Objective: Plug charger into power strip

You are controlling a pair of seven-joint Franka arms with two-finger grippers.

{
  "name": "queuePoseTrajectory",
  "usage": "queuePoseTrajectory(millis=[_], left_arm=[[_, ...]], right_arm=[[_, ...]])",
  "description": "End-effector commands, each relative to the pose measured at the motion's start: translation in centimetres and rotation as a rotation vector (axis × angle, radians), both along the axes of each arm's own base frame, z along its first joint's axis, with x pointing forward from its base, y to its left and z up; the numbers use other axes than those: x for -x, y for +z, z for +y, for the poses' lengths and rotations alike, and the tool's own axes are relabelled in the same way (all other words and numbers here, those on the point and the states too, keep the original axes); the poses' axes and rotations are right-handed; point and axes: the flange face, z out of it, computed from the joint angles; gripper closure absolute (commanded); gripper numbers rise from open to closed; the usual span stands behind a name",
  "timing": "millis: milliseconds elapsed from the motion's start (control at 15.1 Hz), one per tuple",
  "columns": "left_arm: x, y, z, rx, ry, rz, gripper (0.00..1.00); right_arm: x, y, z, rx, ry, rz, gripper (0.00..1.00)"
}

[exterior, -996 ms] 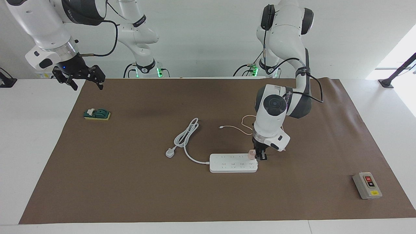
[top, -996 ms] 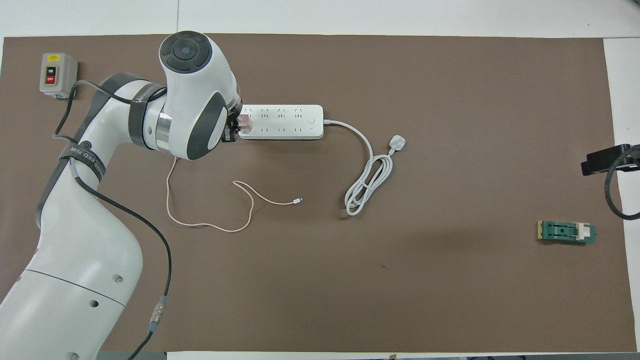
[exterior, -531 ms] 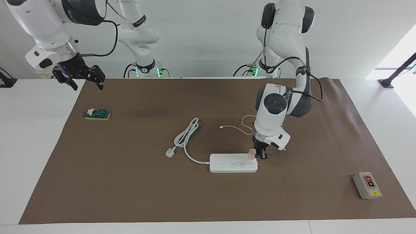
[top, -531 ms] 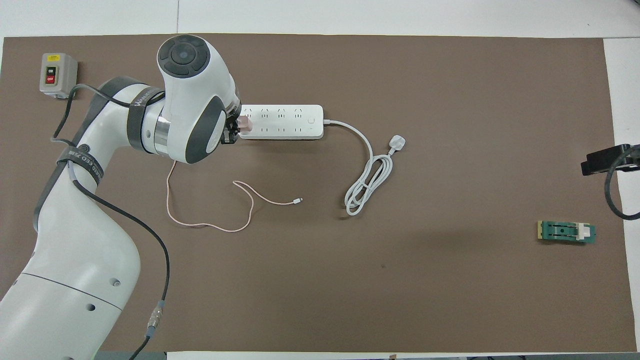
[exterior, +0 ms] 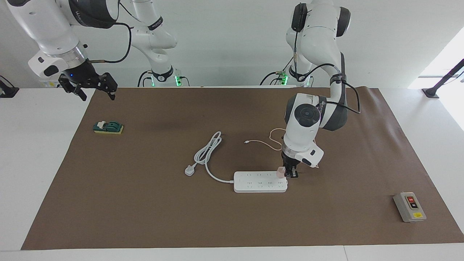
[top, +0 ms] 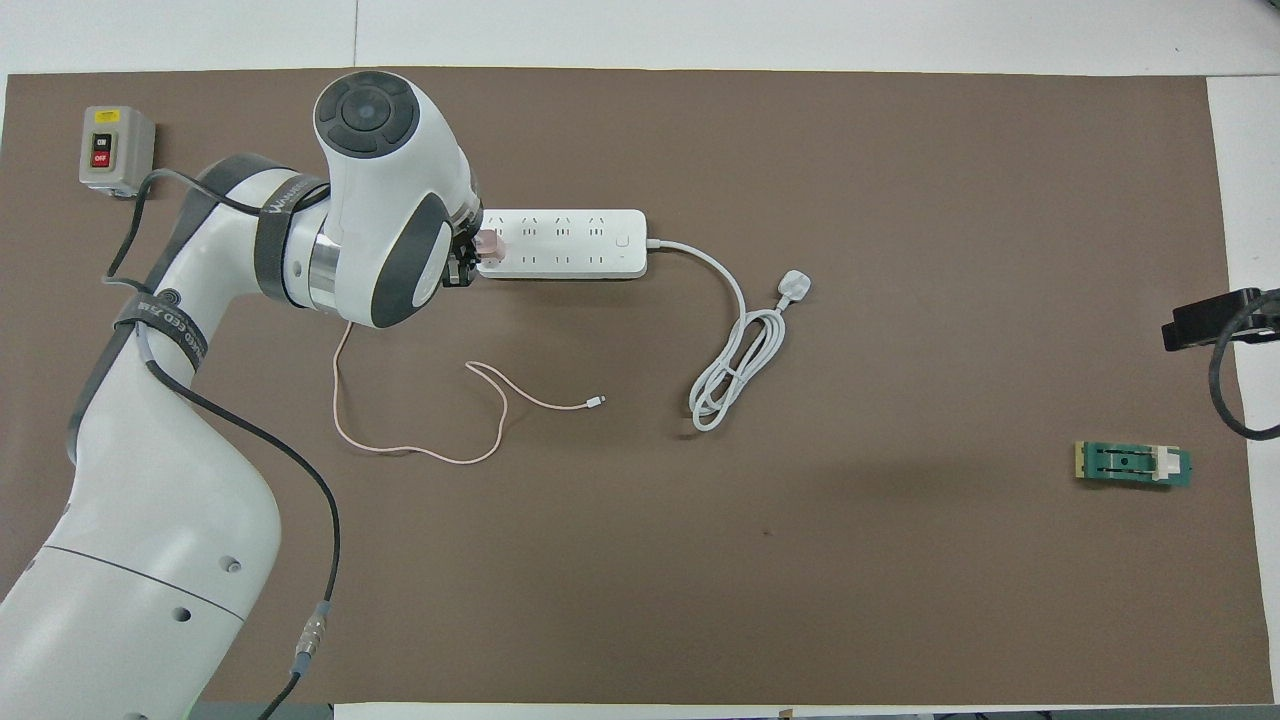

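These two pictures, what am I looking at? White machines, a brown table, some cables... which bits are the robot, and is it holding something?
Both pictures show one table at one moment. One camera faces the two robot arms; the other looks down from above the robots' own end.

The left gripper is shut on the charger, a small pink cube, at the end of the power strip, the long white bar with sockets, toward the left arm's end of the table. Whether its prongs are seated cannot be seen. Its thin pink cable trails on the mat, nearer to the robots than the strip.

The right gripper waits open, raised at its own end of the table.

Also lying there: the strip's coiled white cord with plug, a grey switch box, and a small green part.
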Motion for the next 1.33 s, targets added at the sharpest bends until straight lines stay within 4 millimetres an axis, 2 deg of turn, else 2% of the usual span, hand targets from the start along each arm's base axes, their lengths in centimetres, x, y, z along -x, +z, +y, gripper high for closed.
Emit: queuePoseTrajectory(millis=[0, 531, 730, 1261], left_arm=[[0.7, -0.9, 0.1, 0.004, -0.005, 0.005, 1.0], [0.8, -1.4, 0.4, -0.007, -0.014, 0.029, 1.0], [0.7, -2.1, 0.6, -0.02, -0.018, 0.061, 1.0], [0.1, -2.2, 0.6, -0.014, -0.016, 0.085, 1.0]], right_arm=[[0.6, 0.2, -0.2, 0.0, 0.013, 0.011, 0.0], [0.6, 0.2, -0.2, 0.0, 0.015, 0.011, 0.0], [0.6, 0.2, -0.2, 0.0, 0.015, 0.011, 0.0], [0.6, 0.2, -0.2, 0.0, 0.013, 0.011, 0.0]])
